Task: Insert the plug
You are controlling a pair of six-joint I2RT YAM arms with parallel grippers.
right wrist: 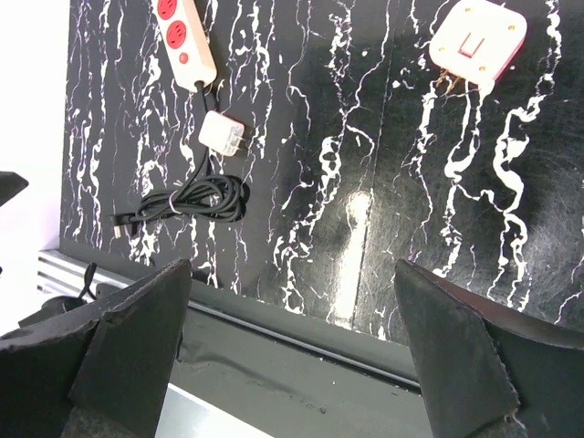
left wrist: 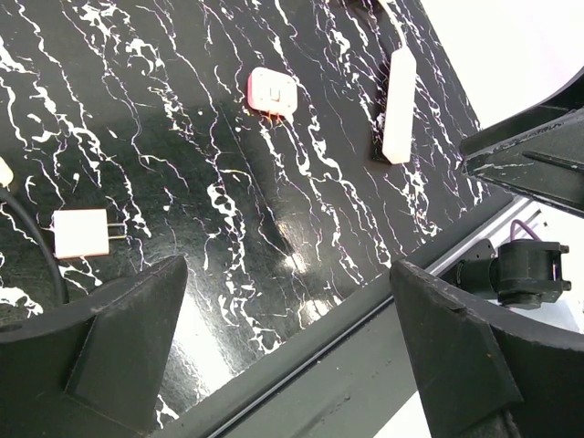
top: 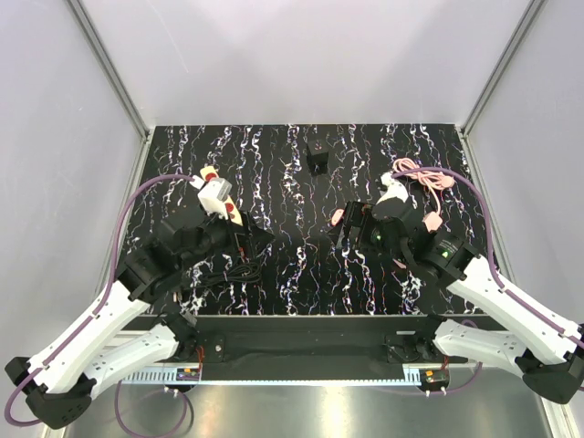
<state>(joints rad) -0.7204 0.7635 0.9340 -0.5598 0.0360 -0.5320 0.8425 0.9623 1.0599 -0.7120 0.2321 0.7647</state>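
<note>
Top view: you have both arms reaching in over the bench (top: 301,274). The left end effector (top: 260,242) is low, just beside the near end of the power strip (top: 233,215). The right end effector (top: 345,228) is beside the pink adapter (top: 338,216). You cannot tell either one's state from here.

Left wrist: your left end effector (left wrist: 288,265) is spread wide and pinches nothing. The white plug (left wrist: 82,233) lies flat on the bench (left wrist: 182,109) at the left, prongs pointing right, apart from both fingers (left wrist: 119,338). The pink adapter (left wrist: 272,91) lies farther off.

Right wrist: your right end effector (right wrist: 292,265) is spread wide too, and empty. The plug (right wrist: 222,135) lies just beside the end of the power strip (right wrist: 187,36), not seated in any red socket. A coiled black cable (right wrist: 196,199) sits below it. The pink adapter (right wrist: 477,36) is at top right.
</note>
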